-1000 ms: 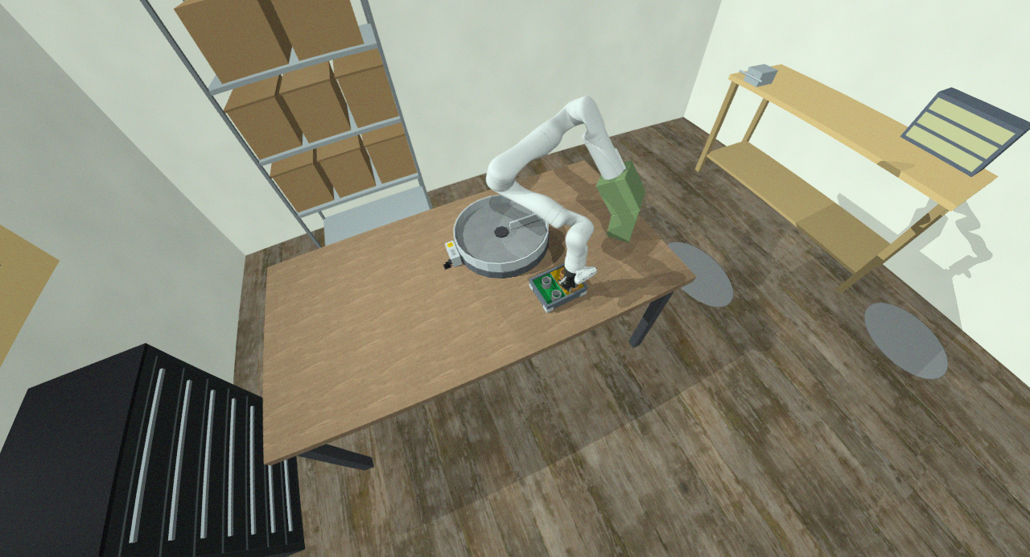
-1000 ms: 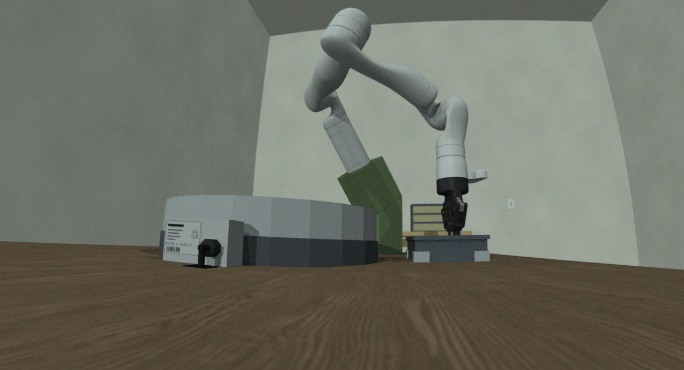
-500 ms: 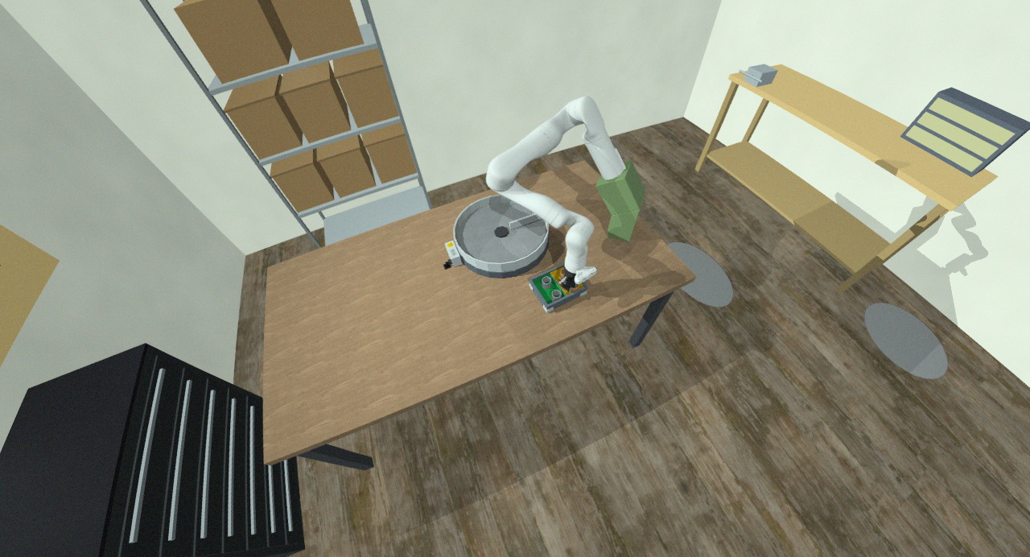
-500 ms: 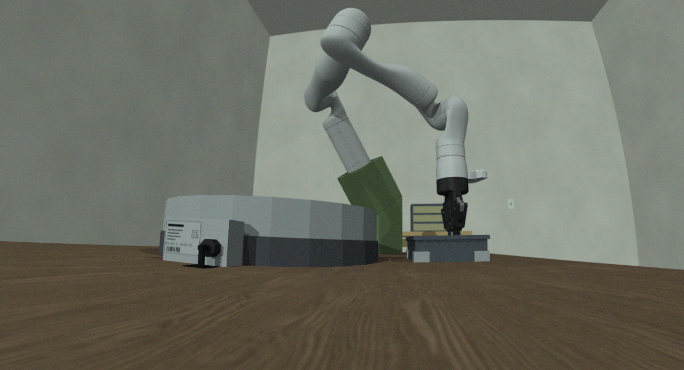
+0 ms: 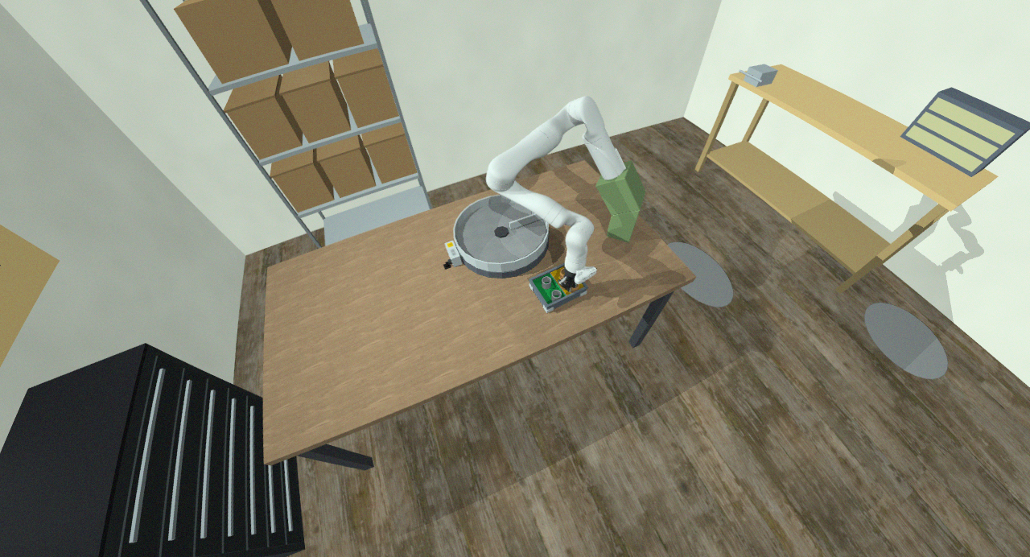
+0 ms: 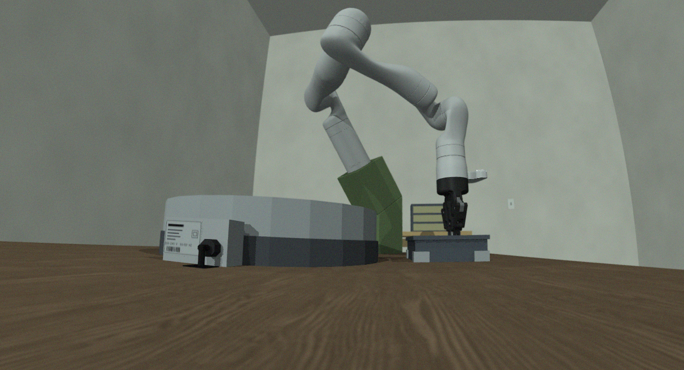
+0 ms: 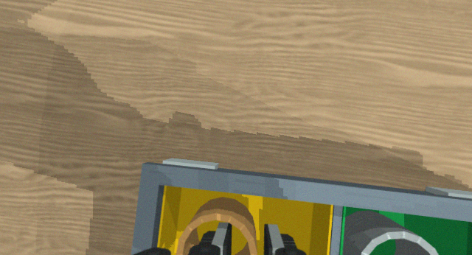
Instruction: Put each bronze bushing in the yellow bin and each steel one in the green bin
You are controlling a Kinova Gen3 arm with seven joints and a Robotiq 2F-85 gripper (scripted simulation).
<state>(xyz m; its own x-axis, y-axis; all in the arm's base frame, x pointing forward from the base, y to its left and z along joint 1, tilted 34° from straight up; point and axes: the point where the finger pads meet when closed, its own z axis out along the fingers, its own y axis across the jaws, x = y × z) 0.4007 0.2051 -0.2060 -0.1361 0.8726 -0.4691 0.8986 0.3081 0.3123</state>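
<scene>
The white arm (image 5: 536, 146) (image 6: 406, 81) rises from an angled green mount (image 5: 623, 229) (image 6: 391, 233) at the far right of the bench (image 5: 396, 323) (image 6: 334, 320) (image 7: 295, 63). It arches over the right side of the turntable (image 5: 475, 229) (image 6: 287, 219) and points its end effector (image 5: 566, 287) (image 6: 453, 232) (image 7: 247, 241) straight down into a divided grey tray (image 5: 540, 299) (image 6: 449, 248) (image 7: 240, 181). The tray sits near and to the right of the turntable, apart from it.

The end effector is released, its two fingers only slightly parted. They straddle the wall of a bronze bushing (image 7: 217, 216), one finger inside the ring and the other outside it, without gripping it. That bushing stands upright in the yellow bin (image 5: 556, 274) (image 7: 295, 214), the tray's right compartment; the lower part of its ring is cut off by the bottom edge of the wrist view.

The green bin (image 5: 545, 291) (image 7: 439, 218), on the left across a grey divider, contains two steel bushings, both upright: a farther one (image 5: 546, 286) and a nearer one (image 5: 552, 295) (image 7: 402, 234).

The turntable has a dark hub (image 5: 500, 232) at its centre and a raised rim; the arm hides part of its right side from above. A pale box (image 5: 453, 254) (image 6: 184, 238) with a black plug (image 5: 447, 264) (image 6: 210, 248) adjoins its left side. Beyond the bench stands a shelf rack (image 5: 252, 78) stacked with brown cartons (image 5: 241, 39).
</scene>
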